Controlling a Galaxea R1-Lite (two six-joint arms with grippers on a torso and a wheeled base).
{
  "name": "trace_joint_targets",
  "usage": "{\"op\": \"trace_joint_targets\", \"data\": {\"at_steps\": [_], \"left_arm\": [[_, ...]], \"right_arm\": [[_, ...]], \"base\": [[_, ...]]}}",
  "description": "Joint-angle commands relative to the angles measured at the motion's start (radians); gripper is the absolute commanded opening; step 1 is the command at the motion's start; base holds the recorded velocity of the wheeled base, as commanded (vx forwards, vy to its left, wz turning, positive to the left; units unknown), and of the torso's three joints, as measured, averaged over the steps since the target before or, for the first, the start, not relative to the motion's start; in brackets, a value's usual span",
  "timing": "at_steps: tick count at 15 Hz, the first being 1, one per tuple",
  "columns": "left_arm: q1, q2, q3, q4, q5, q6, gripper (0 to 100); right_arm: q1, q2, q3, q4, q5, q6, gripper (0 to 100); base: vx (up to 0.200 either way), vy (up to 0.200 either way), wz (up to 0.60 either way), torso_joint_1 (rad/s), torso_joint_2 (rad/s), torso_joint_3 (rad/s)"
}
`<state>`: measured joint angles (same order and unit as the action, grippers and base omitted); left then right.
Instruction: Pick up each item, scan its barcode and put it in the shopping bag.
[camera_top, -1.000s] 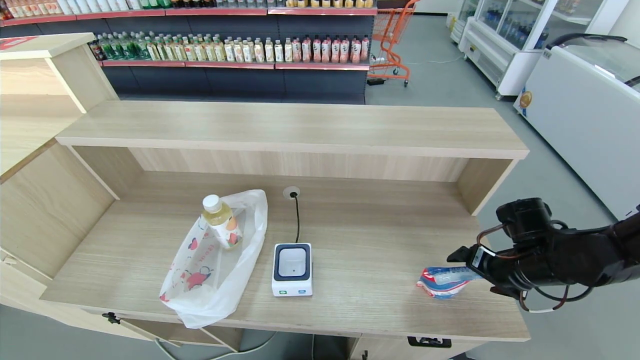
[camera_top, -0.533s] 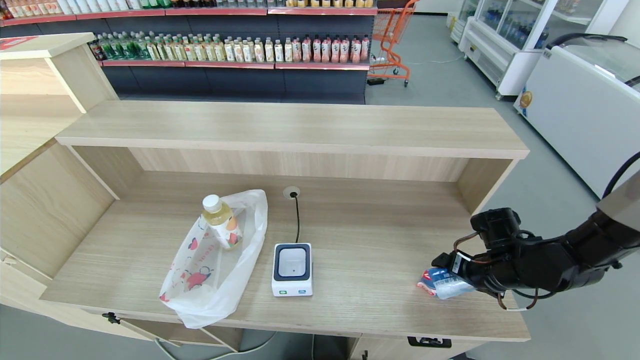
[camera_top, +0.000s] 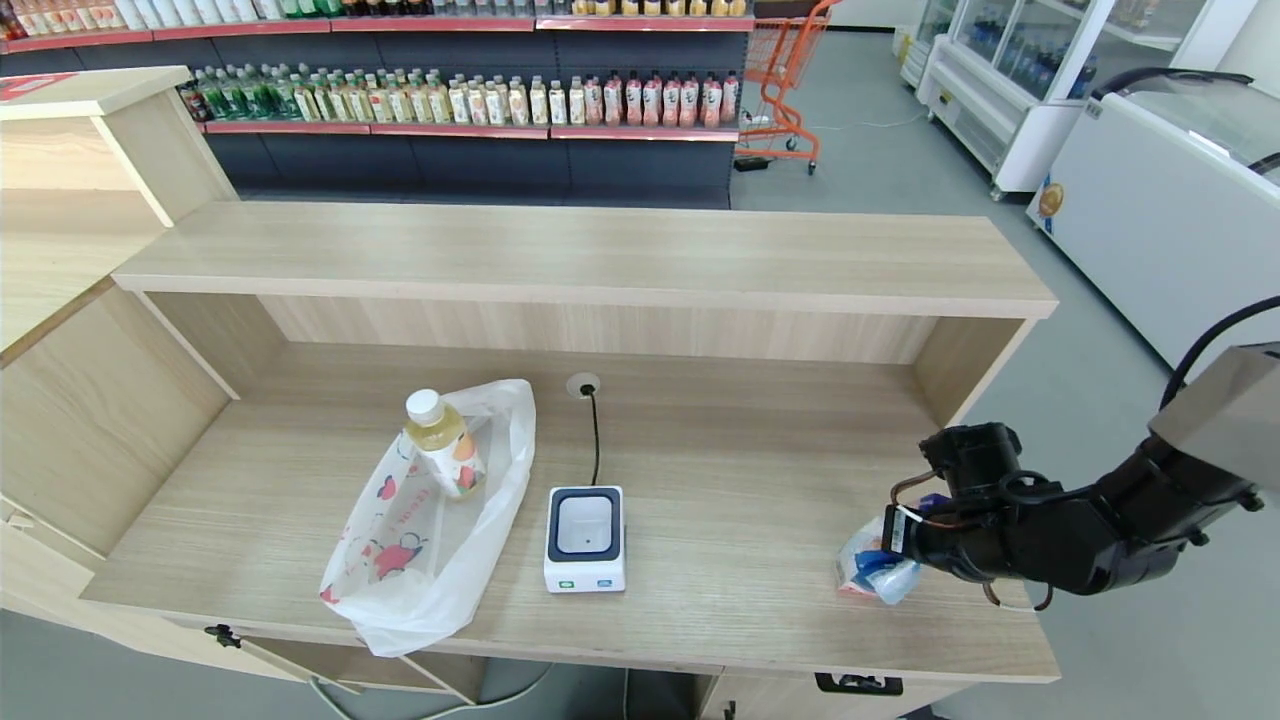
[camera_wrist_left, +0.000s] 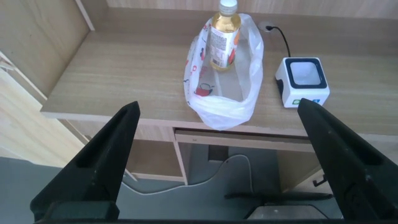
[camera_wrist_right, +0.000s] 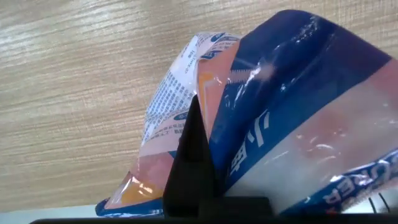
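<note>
Snack packet (camera_top: 862, 572), sealed, blue and white film: on the counter (camera_top: 740, 470) well to the robot's right of the barcode scanner (camera_top: 585, 538), bunched in the closed pinch of the right gripper (camera_top: 886, 556). Handling advice: make sure the grip on the slippery film is firm before lifting, then carry it over the scanner window with the barcode side down. Shopping bag (camera_top: 420, 590) lies just left of the scanner.
</note>
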<state>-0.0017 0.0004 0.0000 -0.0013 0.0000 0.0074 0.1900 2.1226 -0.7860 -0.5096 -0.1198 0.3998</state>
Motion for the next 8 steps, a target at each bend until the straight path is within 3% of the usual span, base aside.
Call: {"op": "trace_joint_targets", "data": {"at_steps": [1, 2, 3, 6, 8], "left_arm": [[0.0, 0.001, 0.0, 0.0, 0.002, 0.0, 100], [0.0, 0.001, 0.0, 0.0, 0.002, 0.0, 100], [0.0, 0.0, 0.0, 0.0, 0.0, -0.001, 100], [0.0, 0.0, 0.0, 0.0, 0.0, 0.0, 100], [0.0, 0.001, 0.0, 0.0, 0.0, 0.0, 100]], "right_arm": [[0.008, 0.008, -0.004, -0.027, -0.003, -0.012, 0], [0.009, -0.004, -0.006, -0.052, -0.001, -0.027, 0], [0.008, -0.073, -0.004, -0.098, 0.063, -0.076, 0], [-0.043, -0.23, -0.004, -0.104, 0.416, -0.19, 0], [-0.116, -0.303, 0.001, -0.138, 0.766, -0.305, 0]], "base": [[0.0, 0.0, 0.0, 0.0, 0.0, 0.0], [0.0, 0.0, 0.0, 0.0, 0.0, 0.0], [0.0, 0.0, 0.0, 0.0, 0.0, 0.0], [0.0, 0.0, 0.0, 0.0, 0.0, 0.0], [0.0, 0.0, 0.0, 0.0, 0.0, 0.0]]}}
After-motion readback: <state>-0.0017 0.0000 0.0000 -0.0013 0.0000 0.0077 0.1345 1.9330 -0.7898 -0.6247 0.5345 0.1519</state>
